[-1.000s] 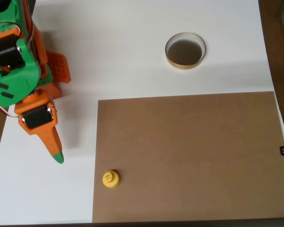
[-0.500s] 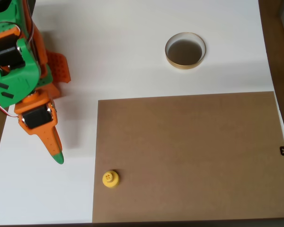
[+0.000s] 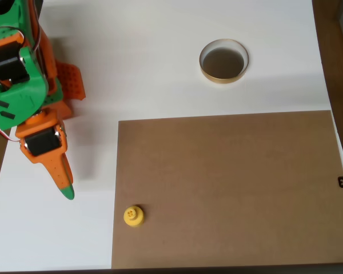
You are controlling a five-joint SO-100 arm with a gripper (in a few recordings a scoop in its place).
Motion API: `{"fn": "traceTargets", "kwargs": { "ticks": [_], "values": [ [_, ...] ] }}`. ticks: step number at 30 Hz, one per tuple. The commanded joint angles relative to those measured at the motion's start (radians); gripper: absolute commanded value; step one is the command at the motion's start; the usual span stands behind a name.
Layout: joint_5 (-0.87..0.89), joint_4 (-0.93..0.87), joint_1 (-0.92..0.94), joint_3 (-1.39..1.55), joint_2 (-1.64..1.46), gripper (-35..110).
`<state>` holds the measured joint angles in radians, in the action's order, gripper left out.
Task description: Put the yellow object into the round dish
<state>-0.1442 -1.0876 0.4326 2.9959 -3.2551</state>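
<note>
almost nothing changes from a second ago: the gripper [image 3: 67, 191] tip shifts only a touch up and left, so the reach is barely begun. its fingers are part open, holding nothing. the yellow object [image 3: 133, 216] sits untouched at the brown board's [image 3: 228, 188] left edge, right of and below the tip, apart from it. the round dish [image 3: 223, 61] is empty, well apart on the white table [image 3: 148, 57].
</note>
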Motion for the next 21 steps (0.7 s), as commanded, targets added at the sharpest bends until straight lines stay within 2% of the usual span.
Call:
{"fn": "traceTargets", "kwargs": {
  "ticks": [1,21],
  "values": [
    [-0.008,-0.009,0.012,-0.058,-0.011,16],
    [-0.086,-0.071,-0.021,-0.209,-0.011,21]
  ]
}}
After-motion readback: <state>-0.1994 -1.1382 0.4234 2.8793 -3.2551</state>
